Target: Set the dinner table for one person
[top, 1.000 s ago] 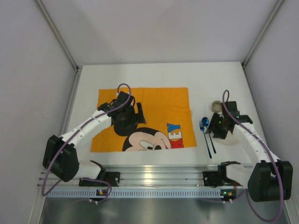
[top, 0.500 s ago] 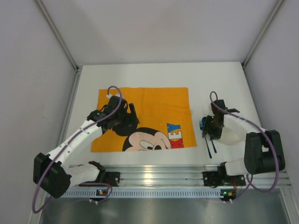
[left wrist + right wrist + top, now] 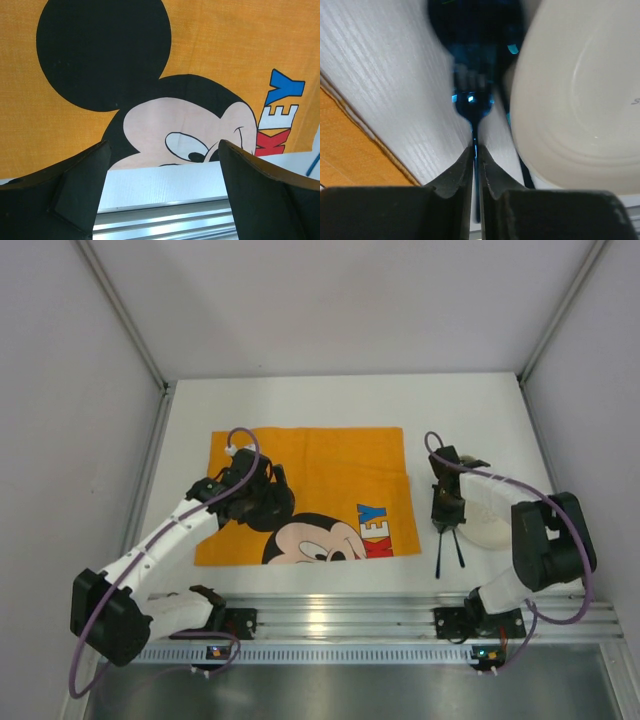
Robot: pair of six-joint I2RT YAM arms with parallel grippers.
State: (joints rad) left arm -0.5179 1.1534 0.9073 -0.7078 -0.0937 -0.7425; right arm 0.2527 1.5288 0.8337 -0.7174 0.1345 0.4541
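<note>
The white dinner table (image 3: 330, 405) carries an orange Mickey Mouse mat (image 3: 330, 455) at its middle. Right of the mat lie two blue utensils (image 3: 440, 550), their handles spread in a V. My right gripper (image 3: 444, 514) stands over their heads. In the right wrist view it (image 3: 475, 156) is shut on the thin handle of one blue utensil (image 3: 472, 97), whose blurred head looks like a fork. A cream-white dish (image 3: 580, 100) lies close on its right and also shows in the top view (image 3: 490, 525). My left gripper (image 3: 270, 508) hangs open and empty over the mat (image 3: 215, 45).
The ribbed aluminium rail (image 3: 330, 615) runs along the near edge and also shows in the left wrist view (image 3: 165, 220). The second utensil's dark handle (image 3: 520, 167) runs under the dish's edge. Grey walls close in the table on both sides and at the back.
My right gripper has moved down onto the blue utensils, and shut on one handle. The handles now spread in a V. My left arm has drawn back slightly to the left.
</note>
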